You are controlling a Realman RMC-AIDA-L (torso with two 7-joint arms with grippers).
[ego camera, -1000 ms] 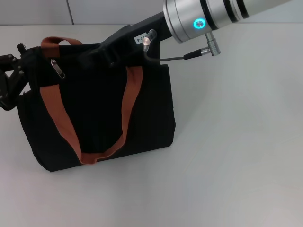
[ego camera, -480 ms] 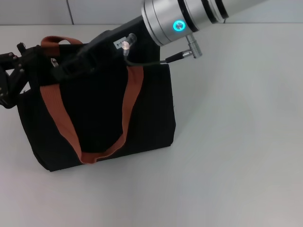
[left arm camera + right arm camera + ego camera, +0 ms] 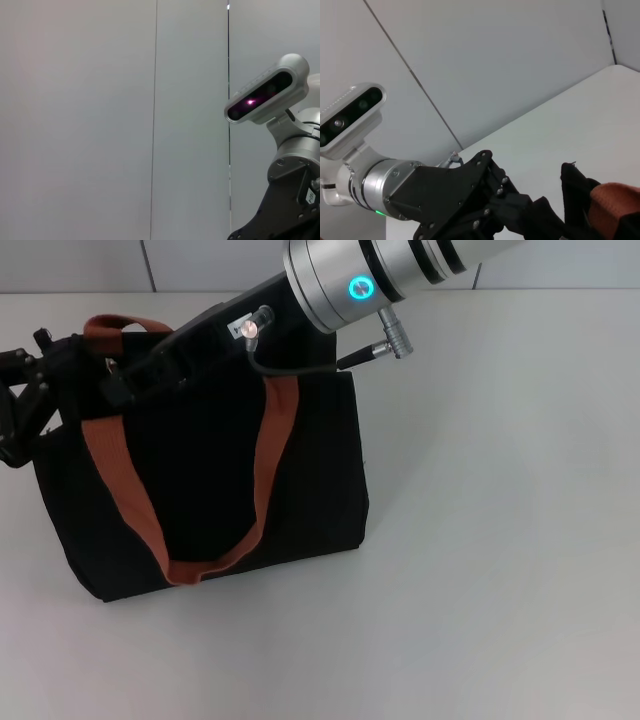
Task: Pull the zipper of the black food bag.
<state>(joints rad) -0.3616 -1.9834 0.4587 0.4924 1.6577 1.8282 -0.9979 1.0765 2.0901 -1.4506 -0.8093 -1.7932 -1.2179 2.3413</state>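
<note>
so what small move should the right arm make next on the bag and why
Probably close on the zipper and draw it along the top edge. The right pincer sits at the black food bag top near its left corner, hiding the pull tab, while the left pincer braces that end.

The black food bag (image 3: 210,490) looks like matt woven cloth, soft and slightly creased. Its 2 strap handles (image 3: 268,465) are rust-orange webbing with a ribbed, dull weave. The right arm's wrist section (image 3: 380,270) is brushed silver metal with a satin sheen; the housing below it is matt black plastic. The table (image 3: 500,540) is smooth, pale and faintly glossy. The left gripper (image 3: 22,405) is matt black.
</note>
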